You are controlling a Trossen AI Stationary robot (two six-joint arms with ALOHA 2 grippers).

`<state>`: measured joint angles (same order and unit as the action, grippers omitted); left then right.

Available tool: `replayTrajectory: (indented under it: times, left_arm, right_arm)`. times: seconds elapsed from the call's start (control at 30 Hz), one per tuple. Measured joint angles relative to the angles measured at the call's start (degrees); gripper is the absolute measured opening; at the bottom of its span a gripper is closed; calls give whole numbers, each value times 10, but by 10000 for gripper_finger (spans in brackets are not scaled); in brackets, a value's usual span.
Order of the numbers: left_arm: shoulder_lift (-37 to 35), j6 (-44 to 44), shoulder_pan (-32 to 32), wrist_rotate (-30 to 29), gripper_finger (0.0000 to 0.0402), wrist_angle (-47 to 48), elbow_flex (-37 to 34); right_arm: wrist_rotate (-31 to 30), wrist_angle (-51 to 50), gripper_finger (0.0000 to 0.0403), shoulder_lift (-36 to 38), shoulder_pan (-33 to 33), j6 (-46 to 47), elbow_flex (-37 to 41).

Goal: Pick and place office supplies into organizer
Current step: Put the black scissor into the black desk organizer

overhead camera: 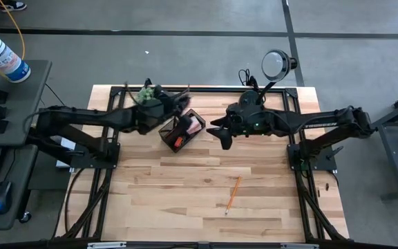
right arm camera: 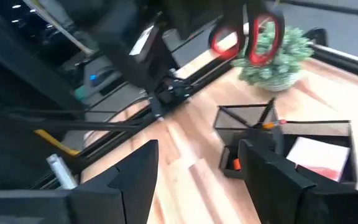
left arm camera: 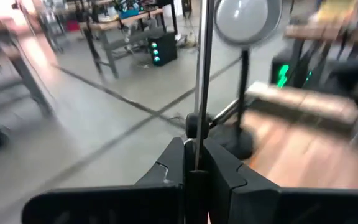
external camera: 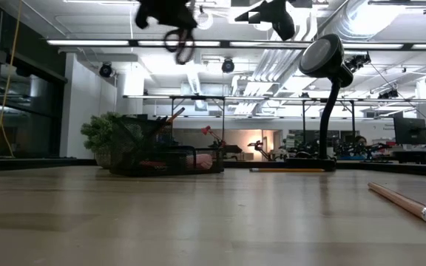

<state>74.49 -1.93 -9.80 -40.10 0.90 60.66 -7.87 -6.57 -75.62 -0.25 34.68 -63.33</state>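
My left claw (overhead camera: 173, 102) grips the red-handled scissors (right arm camera: 247, 38) aloft, above the organizer (overhead camera: 181, 131) near the bench's (overhead camera: 206, 200) far edge. My right claw (right arm camera: 194, 171) hangs released beside it.

My two arms (overhead camera: 88, 119) are matte black, built of boxy jointed links on black frame mounts, with a small green light glowing on the right arm's wrist housing (overhead camera: 256, 125) and broad, flat, angular black fingers (right arm camera: 135, 174) on each gripper.

Red-handled scissors (right arm camera: 247, 37); black organizer (overhead camera: 179, 133); green plant (right arm camera: 277, 55).
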Motion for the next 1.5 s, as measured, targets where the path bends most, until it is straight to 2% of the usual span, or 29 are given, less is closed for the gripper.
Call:
replayTrajectory:
  times: [0.2,0.37,0.57,0.7,0.8,0.9,1.17,1.33,1.5]
  left_arm:
    - [-68,223,4,-9,6,111,0]
    - [-90,430,23,-99,5,202,0]
    - [-76,603,48,-140,7,323,0]
    - [-41,737,58,-212,6,385,0]
    - [-12,827,56,-267,10,395,0]
    - [17,874,56,-315,13,393,0]
    - [76,880,14,-287,6,399,-19]
    - [83,862,-14,-282,13,396,-63]
    - [83,861,-8,-260,9,391,-91]
  right_arm:
    - [9,-5,216,20,-9,-2,0]
    - [9,-7,216,19,-10,-1,0]
    - [-10,-7,216,18,-10,13,0]
    - [-23,-7,216,18,-10,16,0]
    - [-38,-8,216,18,-10,27,0]
    - [-50,-8,216,17,-10,28,0]
    - [-60,-9,216,17,-10,44,0]
    - [-73,-9,216,17,-5,55,0]
    - [-87,-9,216,17,-4,55,0]
